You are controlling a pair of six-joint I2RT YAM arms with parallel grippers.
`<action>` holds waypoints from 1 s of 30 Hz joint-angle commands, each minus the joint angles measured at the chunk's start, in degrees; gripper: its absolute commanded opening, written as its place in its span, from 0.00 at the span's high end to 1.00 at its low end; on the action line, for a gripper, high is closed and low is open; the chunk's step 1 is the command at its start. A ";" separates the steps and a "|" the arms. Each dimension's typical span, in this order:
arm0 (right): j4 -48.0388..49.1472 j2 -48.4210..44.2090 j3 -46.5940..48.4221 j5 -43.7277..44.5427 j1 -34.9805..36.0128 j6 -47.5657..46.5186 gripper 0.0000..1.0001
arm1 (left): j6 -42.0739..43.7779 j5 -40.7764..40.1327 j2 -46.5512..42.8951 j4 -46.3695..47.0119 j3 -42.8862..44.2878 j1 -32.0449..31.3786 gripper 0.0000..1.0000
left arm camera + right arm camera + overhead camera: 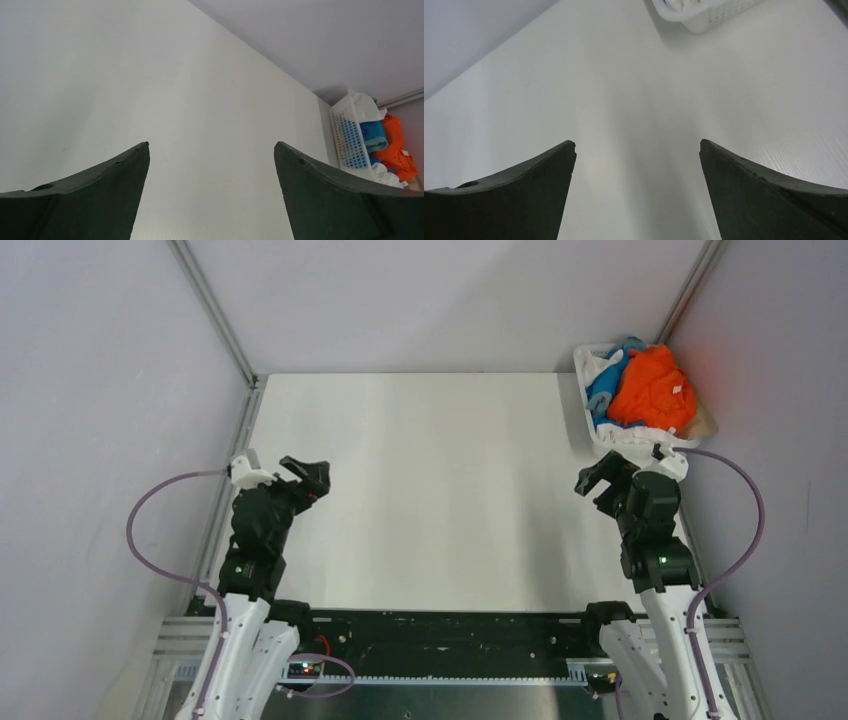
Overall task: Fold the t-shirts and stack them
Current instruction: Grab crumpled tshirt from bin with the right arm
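Observation:
The t-shirts lie bundled in a white plastic basket [600, 435] at the far right of the table. On top sits the bright orange one [652, 388], with a blue one [606, 385], a white one [608, 364] and a bit of beige [704, 423] around it. The left wrist view shows the orange shirt [397, 150] and the blue shirt [374, 136] far off. My left gripper [304, 472] hovers open over the table's left side with nothing in it. My right gripper [597, 477] is open and empty just in front of the basket.
White table [430, 490] enclosed by pale walls on three sides, with metal frame posts at the back corners. The basket's near corner [704, 15] appears at the top of the right wrist view. Purple cables loop beside both arms.

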 commanded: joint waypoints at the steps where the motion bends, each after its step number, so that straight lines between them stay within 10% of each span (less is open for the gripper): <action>1: 12.33 0.50 2.61 1.55 0.15 -5.98 0.00 | 0.92 2.44 0.49 0.65 2.59 0.40 0.02; 4: 22.83 6.57 4.78 0.98 -0.60 -12.30 0.00 | 1.10 0.92 0.61 0.61 1.74 0.40 0.02; 13: 13.74 44.47 35.58 -6.00 -20.59 -3.27 0.00 | 2.31 -3.10 0.15 0.65 -0.04 0.40 0.02; 30: -1.03 86.47 73.66 -3.88 -19.79 -3.09 0.12 | 0.51 -14.44 -4.04 0.61 -3.76 0.47 0.02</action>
